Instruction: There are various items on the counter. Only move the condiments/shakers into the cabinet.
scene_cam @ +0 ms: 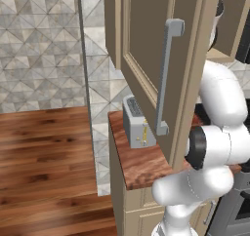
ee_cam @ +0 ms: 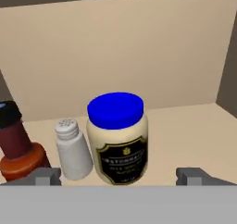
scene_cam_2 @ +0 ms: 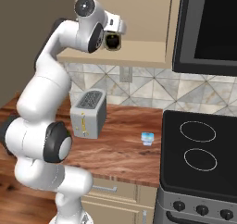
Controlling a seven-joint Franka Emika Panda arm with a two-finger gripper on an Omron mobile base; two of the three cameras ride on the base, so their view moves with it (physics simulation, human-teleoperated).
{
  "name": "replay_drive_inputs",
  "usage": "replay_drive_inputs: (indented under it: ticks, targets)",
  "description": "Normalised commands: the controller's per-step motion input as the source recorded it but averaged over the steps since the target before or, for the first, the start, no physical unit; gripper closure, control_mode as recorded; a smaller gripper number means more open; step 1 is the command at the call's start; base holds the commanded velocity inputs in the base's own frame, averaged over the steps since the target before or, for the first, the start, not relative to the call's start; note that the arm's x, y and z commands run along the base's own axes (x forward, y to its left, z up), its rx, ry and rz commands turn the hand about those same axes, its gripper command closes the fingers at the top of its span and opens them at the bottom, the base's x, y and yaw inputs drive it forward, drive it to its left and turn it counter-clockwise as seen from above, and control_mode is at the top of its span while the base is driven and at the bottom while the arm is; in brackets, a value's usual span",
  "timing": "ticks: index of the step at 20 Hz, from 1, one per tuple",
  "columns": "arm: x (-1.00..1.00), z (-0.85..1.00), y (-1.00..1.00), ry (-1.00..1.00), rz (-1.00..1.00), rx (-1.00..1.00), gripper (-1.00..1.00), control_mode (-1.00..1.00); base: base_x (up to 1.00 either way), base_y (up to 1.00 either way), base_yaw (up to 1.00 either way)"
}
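jaws (ee_cam: 118, 176) spread wide and empty, their two tips flanking the blue-lidded jar (ee_cam: 118, 137), which stands upright on the cabinet shelf (ee_cam: 185, 126) at twelve o'clock of them in the hand view. shaker (ee_cam: 72, 149) sits just beside the jar at nine o'clock, sauce bottle (ee_cam: 16, 146) further on at nine, both upright. arm reaches high, hand (scene_cam_2: 113, 35) level at the cabinet mouth. small pale thing (scene_cam_2: 147, 138) lies on the table (scene_cam_2: 125, 149) near the toaster (scene_cam_2: 89, 113); i judge withdrawal comes next
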Motion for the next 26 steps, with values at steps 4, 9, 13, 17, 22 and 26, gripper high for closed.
replay_drive_inputs:
  ticks: [4, 9, 13, 17, 22, 26]
  targets:
    - [-1.00, -0.17, 0.02, -0.16, 0.00, 0.00, -1.00, -1.00, 0.00, 0.00, 0.00]
    - [-1.00, -0.38, 0.05, -0.16, 0.00, 0.00, -1.00, -1.00, 0.00, 0.00, 0.00]
    - [-1.00, -0.59, 0.06, -0.08, 0.00, 0.00, -1.00, -1.00, 0.00, 0.00, 0.00]
    - [-1.00, -0.67, 0.01, -0.01, 0.00, 0.00, -1.00, -1.00, 0.00, 0.00, 0.00]
    - [-1.00, -0.77, 0.00, 0.08, 0.00, 0.00, -1.00, -1.00, 0.00, 0.00, 0.00]
    - [-1.00, -0.86, 0.01, 0.23, 0.00, 0.00, -1.00, -1.00, 0.00, 0.00, 0.00]
